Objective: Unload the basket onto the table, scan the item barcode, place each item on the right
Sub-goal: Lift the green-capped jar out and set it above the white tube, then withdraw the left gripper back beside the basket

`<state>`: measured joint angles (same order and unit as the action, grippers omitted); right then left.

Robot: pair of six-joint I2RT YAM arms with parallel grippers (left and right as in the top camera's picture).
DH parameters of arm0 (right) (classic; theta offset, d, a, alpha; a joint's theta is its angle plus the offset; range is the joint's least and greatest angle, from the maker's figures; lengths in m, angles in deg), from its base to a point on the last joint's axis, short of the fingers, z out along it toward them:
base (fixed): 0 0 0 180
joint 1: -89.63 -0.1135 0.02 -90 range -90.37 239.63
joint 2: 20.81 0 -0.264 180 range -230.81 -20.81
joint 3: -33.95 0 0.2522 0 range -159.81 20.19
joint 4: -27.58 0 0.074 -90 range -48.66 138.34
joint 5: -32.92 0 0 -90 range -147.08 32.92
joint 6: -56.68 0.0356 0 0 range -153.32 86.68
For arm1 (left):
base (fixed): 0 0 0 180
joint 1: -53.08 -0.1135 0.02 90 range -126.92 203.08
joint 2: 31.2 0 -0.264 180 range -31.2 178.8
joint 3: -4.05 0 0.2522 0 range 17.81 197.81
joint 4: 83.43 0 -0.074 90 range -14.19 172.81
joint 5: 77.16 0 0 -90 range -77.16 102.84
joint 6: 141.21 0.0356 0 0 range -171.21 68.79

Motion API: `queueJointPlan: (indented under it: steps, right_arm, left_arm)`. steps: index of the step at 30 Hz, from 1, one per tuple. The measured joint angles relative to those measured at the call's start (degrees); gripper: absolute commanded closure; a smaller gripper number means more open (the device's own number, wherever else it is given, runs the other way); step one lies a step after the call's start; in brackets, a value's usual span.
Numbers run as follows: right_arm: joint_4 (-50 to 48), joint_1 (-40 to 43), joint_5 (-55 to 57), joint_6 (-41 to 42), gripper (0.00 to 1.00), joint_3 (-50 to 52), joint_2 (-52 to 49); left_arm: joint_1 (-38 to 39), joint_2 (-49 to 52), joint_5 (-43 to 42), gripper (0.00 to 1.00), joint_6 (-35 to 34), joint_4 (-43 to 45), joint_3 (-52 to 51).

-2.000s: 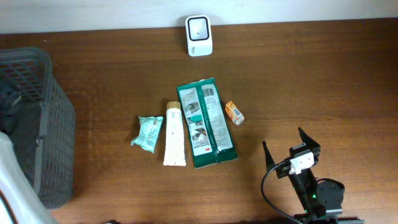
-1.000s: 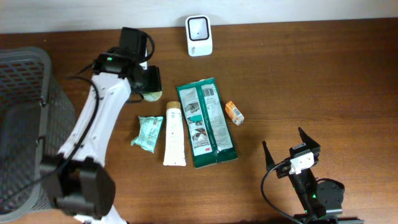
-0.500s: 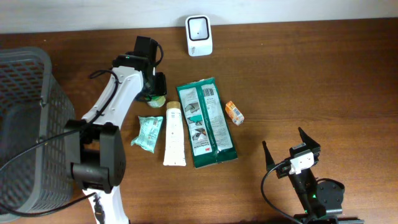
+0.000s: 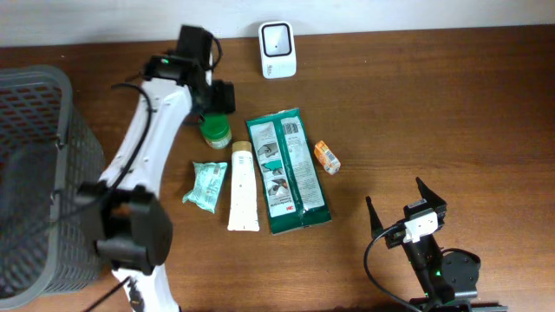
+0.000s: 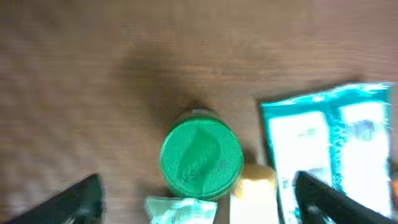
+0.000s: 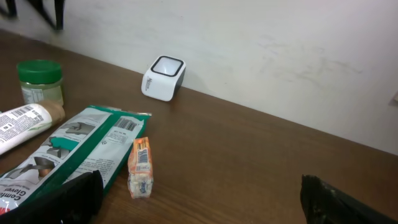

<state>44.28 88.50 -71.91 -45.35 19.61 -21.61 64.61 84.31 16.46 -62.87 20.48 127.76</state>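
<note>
The left pincer (image 4: 217, 102) hung just above the green-lidded jar (image 4: 215, 133), jaws spread wide and gripping nothing (its wrist camera, blurred, showed the lid between two dark fingers (image 5: 79, 200)). The jar stood upright on the worktop (image 4: 434, 113), just beside the cap end of the white tube (image 4: 243, 186), some way from the scanner (image 4: 277, 38). The right pincer (image 4: 401, 204) sat well apart, jaws likewise spread and empty.

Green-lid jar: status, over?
Left fingers open, spread wide of jar. Right fingers open, idle. Jar upright on table next to tube, short of scanner. Nothing on the table between them.
</note>
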Motion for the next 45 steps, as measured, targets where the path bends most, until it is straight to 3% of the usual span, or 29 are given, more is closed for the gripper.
queueJointPlan:
  steps: [4,10,15,20,45]
  right_arm:
    - [0.0,0.0,0.0,0.0,0.02,0.0,0.0]
    - [0.0,0.0,0.0,0.0,0.02,0.0,0.0]
    - [0.0,0.0,0.0,0.0,0.02,0.0,0.0]
    - [0.0,0.0,0.0,0.0,0.02,0.0,0.0]
    - [0.0,0.0,0.0,0.0,0.02,0.0,0.0]
  left_arm:
    - [-2.5,-6.5,0.0,0.01,5.1,-4.9,8.0]
    - [-16.6,-16.9,-1.7,0.01,14.1,-7.2,12.6]
    - [-26.7,-16.3,-9.2,0.01,21.7,-7.3,12.5]
    - [-32.8,-15.8,-12.8,0.01,23.7,-7.3,12.5]
    - [-35.3,-15.8,-13.7,0.01,23.4,-10.7,12.5]
